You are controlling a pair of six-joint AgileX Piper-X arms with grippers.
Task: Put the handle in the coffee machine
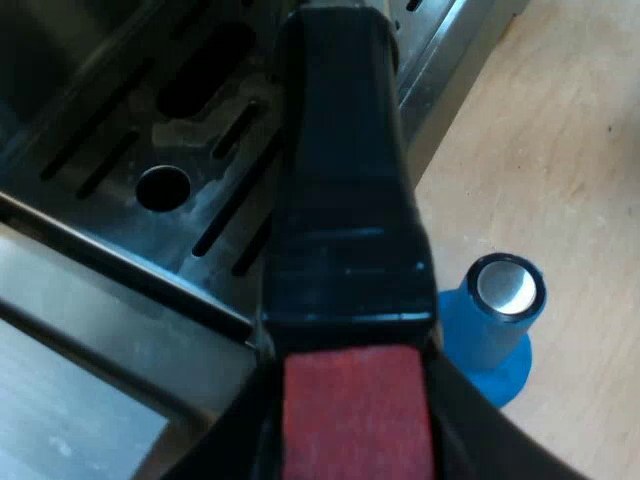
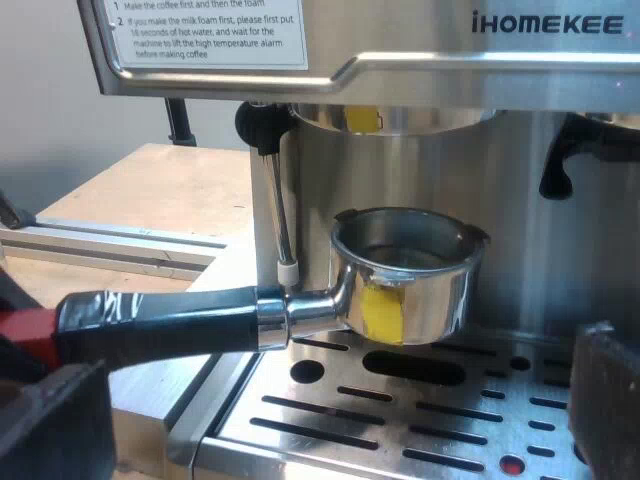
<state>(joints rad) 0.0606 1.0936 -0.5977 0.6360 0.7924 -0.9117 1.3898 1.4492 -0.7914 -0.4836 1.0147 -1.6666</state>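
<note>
The metal holder [image 2: 405, 275] hangs level just under the machine's brew head [image 2: 395, 118], above the slotted drip tray [image 2: 400, 410]; a gap shows between its rim and the head. Its dark handle [image 2: 160, 320] runs out to the red end, where my left gripper [image 2: 20, 345] grips it. In the left wrist view the black handle [image 1: 345, 200] and its red end [image 1: 355, 410] lie between my left gripper's [image 1: 355, 445] fingers, shut on it over the drip tray [image 1: 150, 150]. My right gripper [image 2: 335, 415] stands open facing the tray, holding nothing.
A blue tamper [image 1: 495, 320] with a metal top stands on the wooden table beside the machine's base. The steam wand [image 2: 275, 200] hangs close by the holder's neck. Yellow tape marks the basket and the brew head.
</note>
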